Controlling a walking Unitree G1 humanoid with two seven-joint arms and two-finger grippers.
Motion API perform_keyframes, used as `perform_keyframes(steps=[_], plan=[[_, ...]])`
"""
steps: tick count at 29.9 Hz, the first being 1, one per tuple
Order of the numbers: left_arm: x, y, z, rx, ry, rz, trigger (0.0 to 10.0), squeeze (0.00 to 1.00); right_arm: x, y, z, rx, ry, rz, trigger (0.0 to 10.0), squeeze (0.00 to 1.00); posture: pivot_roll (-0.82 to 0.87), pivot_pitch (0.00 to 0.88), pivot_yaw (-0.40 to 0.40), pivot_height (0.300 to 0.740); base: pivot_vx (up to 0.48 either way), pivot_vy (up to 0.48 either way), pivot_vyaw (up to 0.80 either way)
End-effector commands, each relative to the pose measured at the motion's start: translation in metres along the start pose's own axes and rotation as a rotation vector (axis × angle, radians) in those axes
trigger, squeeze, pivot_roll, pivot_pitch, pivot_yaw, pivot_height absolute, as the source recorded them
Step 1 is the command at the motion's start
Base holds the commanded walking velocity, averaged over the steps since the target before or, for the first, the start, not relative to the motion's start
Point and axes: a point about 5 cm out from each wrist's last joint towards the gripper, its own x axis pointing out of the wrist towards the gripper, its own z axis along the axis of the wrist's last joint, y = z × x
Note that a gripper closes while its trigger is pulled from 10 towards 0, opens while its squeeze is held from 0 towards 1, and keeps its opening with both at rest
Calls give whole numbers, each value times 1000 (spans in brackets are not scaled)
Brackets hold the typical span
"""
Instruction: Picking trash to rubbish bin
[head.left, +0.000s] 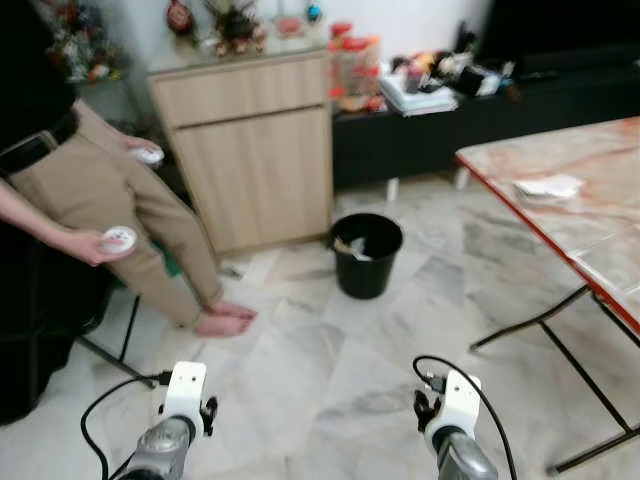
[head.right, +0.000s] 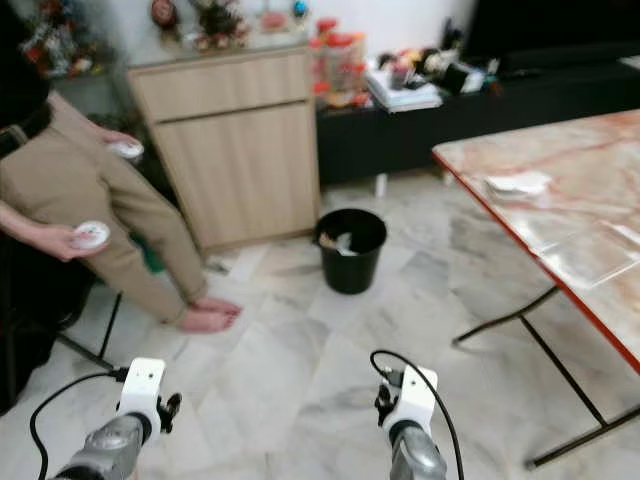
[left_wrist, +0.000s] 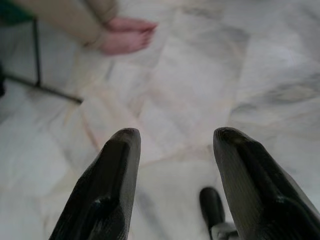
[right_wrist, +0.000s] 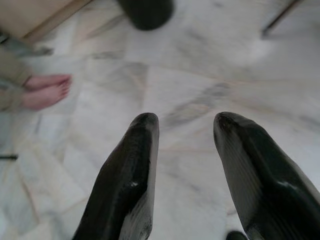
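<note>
I see the black bin (head.left: 366, 254) on the floor by the cupboard (head.left: 250, 150).
White trash (head.left: 548, 186) lies on my desk (head.left: 600, 160), well apart from the bin. My left gripper (left_wrist: 172, 150) and right gripper (right_wrist: 182, 130) are spread apart, holding nothing, above the floor.

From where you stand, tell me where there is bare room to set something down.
Free: the marble floor between the black bin and both open grippers, and the table around the white crumpled paper. Crowded: the cabinet top and the dark low shelf; a person's feet border the floor's left.
</note>
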Motion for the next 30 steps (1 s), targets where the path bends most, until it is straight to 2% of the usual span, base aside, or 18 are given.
perform_keyframes(steps=[1,30], plan=[[0,0,0,24,8,-3,10000,0,0,0,-1,3,8,-2,10000,0,105,0,64,740,0,0,-756],[-1,3,-2,25,10,-3,10000,0,0,2,-3,-4,13,-6,10000,0,116,0,67,740,0,0,-757]])
